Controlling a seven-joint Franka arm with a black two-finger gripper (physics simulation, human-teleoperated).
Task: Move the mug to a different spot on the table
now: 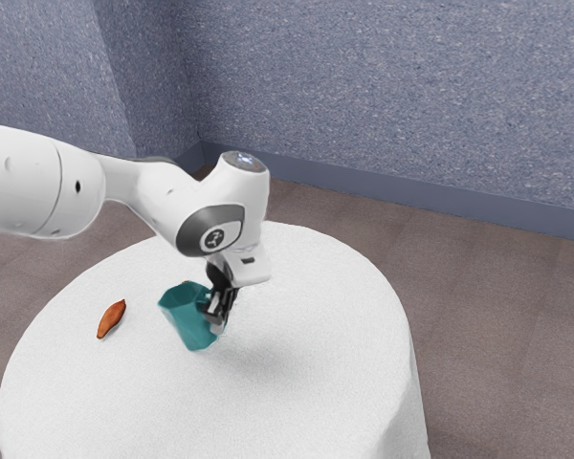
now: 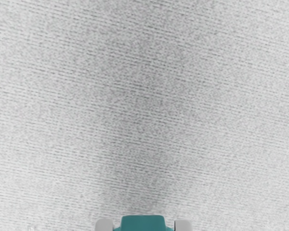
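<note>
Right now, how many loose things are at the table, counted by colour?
Teal: 1, the mug, tilted, gripped at its side by the fingers.
Orange: 1, a small long thing lying on the table, apart from the mug.
Total: 2.

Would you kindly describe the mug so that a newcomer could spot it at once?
Start at the round white table. Near its middle the arm's black jaws are shut on the mug, which hangs tilted. It is teal, unlike the small orange thing lying flat toward the exterior view's left.
</note>
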